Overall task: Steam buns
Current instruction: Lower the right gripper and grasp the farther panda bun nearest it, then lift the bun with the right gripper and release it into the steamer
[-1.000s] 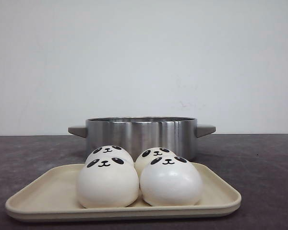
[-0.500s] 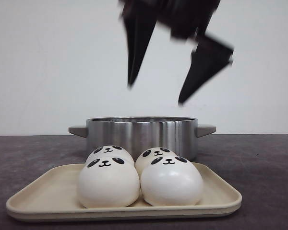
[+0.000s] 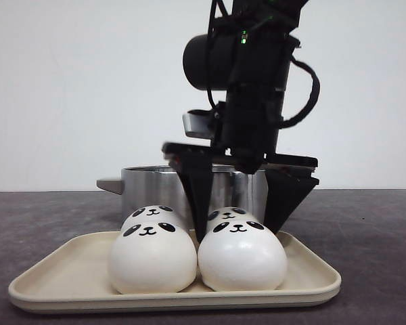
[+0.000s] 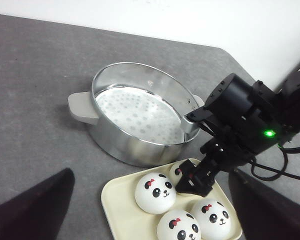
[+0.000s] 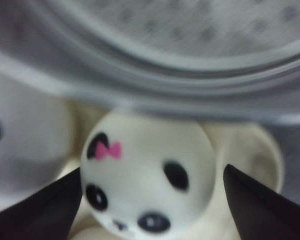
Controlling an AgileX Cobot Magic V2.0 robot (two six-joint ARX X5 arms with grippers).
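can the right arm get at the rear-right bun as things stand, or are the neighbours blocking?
Probably yes. The right gripper is open, its fingers down on either side of the rear-right bun on the tray. One finger stands in the gap beside the rear-left bun. The steamer pot sits just behind.

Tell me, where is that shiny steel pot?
In the front view, the round steel steamer pot stands on the dark table directly behind the beige tray of white panda buns.
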